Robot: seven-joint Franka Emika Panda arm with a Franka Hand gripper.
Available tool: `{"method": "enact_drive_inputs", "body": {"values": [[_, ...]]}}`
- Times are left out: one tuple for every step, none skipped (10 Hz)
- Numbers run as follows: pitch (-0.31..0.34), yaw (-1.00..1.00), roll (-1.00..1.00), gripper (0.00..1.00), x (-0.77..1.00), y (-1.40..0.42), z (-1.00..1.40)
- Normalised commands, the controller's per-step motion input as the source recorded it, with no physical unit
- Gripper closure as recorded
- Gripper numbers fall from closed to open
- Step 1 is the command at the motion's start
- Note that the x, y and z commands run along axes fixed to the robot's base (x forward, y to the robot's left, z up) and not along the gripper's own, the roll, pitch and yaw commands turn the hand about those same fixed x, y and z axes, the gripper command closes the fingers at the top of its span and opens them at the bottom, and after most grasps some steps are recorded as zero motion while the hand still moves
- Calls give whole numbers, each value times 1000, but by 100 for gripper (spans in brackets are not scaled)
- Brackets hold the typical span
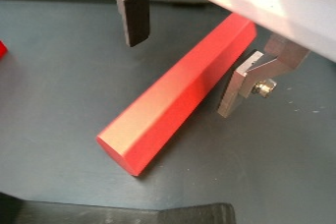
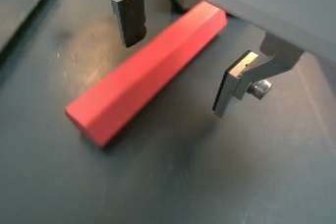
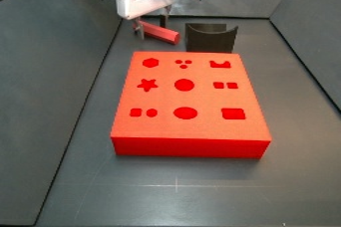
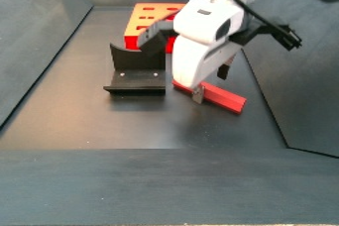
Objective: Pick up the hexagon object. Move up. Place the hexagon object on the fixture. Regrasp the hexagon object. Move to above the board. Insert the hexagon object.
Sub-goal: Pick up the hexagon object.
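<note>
Nearest the lens in both wrist views lies the hexagon object [image 1: 178,90], a slim red-pink bar flat on the dark surface [image 2: 184,179], its blunt end face toward the camera.

Going by size: the board [image 3: 186,102] is the biggest thing here, a bright red slab with darker cut-outs, lying on the surface well apart from my end effector. Next comes the fixture [image 4: 134,66], a dark bracket on its base plate, standing between the board and the bar in a side view, near the bar but not touching it. Then the bar itself [image 4: 220,98], lying just beside the fixture.

My end effector [image 1: 188,66] hangs low over the bar with its jaws spread wide, one finger on each side. The fingers [image 2: 128,17] stand clear of the bar's long faces; whether the far pad brushes the bar I cannot tell, since that plate shows edge-on. Nothing is clamped.
</note>
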Motion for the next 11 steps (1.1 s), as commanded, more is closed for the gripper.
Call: {"method": "enact_drive_inputs", "body": {"values": [[-86,129,-50,0,0,0,-294],[-10,63,-40,0,0,0,-229],[0,0,-53,0,0,20,-54],[0,0,16,0,0,0,0],[0,3,0,0,0,0,0],[0,0,0,100,0,0,0],[0,0,0,100,0,0,0],[0,0,0,100,0,0,0],[0,0,0,100,0,0,0],[0,0,0,100,0,0,0],[0,0,0,100,0,0,0]]}}
